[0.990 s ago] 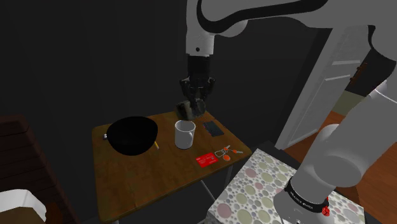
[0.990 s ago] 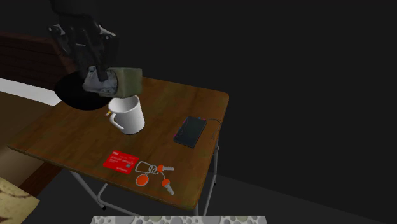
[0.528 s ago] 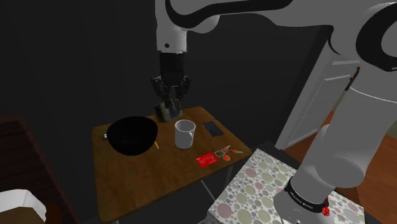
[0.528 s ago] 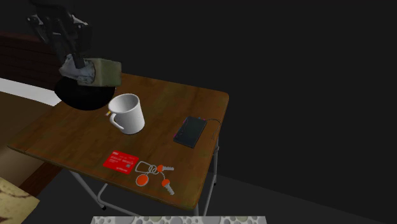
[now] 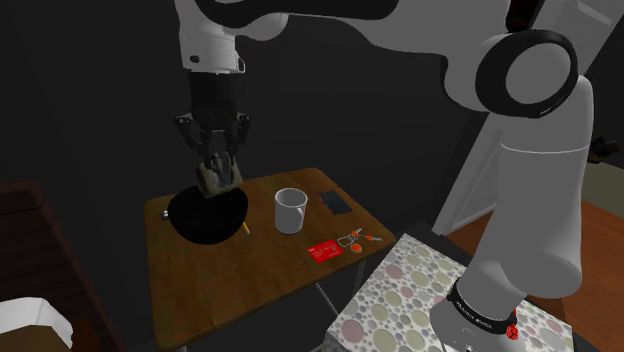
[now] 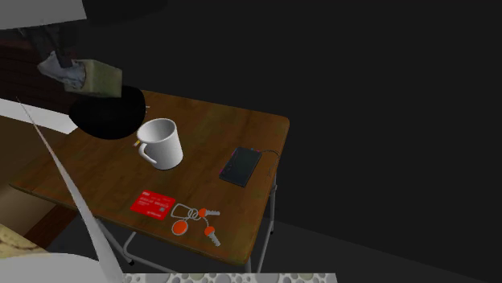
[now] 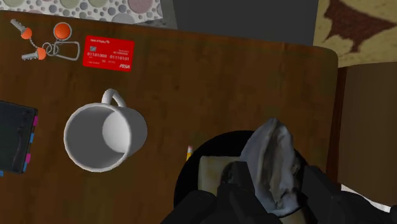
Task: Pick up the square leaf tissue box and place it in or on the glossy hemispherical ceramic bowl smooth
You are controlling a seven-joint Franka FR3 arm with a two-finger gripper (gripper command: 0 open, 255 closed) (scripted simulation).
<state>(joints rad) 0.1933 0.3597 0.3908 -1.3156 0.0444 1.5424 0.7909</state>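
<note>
The tissue box (image 6: 102,78) hangs over the black bowl (image 5: 205,218).
The gripper (image 5: 215,172) pinches the tissue box tight, up in the air, right above the black bowl. It is best to go straight down slowly, stay away from the white mug (image 5: 290,210), and let go only when low inside.

Red card (image 7: 109,53), white print, partly legible

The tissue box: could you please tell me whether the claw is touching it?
Touching. The shoulder view shows the claw shut on the tissue box, holding it in the air over the black bowl.
</note>
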